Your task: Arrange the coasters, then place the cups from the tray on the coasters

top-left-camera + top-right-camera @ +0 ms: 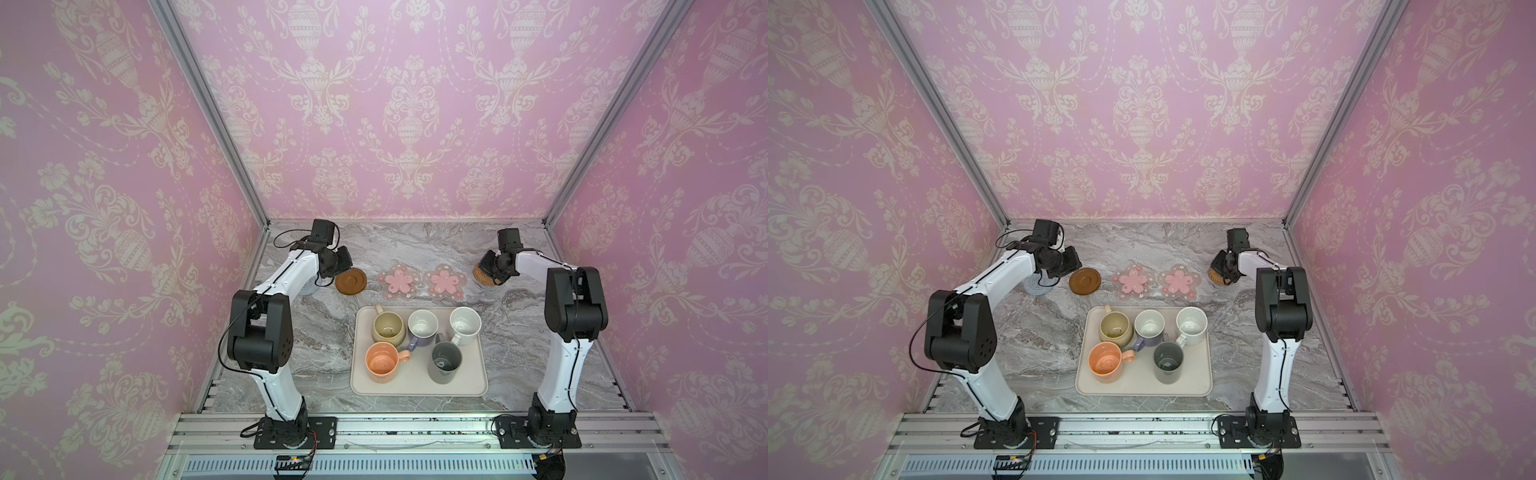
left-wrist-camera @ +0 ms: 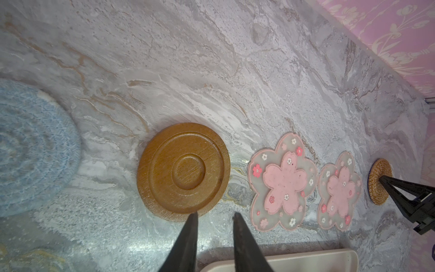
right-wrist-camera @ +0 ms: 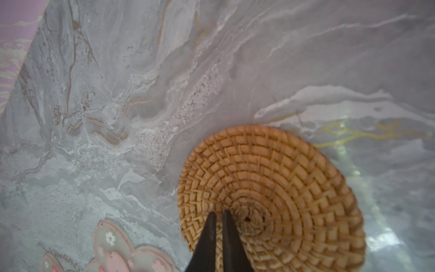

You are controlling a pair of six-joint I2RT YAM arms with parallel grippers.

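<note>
Five coasters lie in a row behind the tray (image 1: 415, 388): blue-grey woven (image 2: 30, 146), brown disc (image 1: 351, 282), two pink flowers (image 1: 399, 281) (image 1: 443, 281), tan rattan (image 3: 282, 188). My left gripper (image 2: 215, 214) hangs open and empty over the near edge of the brown disc (image 2: 183, 172). The right gripper (image 3: 219, 212) is shut, its tips pressed on top of the rattan coaster beside its centre. On the tray stand the cups: olive-yellow (image 1: 387, 328), lavender (image 1: 422, 326), white speckled (image 1: 464, 324), peach (image 1: 382, 362), dark grey (image 1: 445, 361).
The left arm (image 1: 291, 270) covers part of the blue-grey coaster in both top views. Pink patterned walls (image 1: 395, 124) close in the back and both sides. Bare marble (image 1: 415, 245) lies behind the coaster row.
</note>
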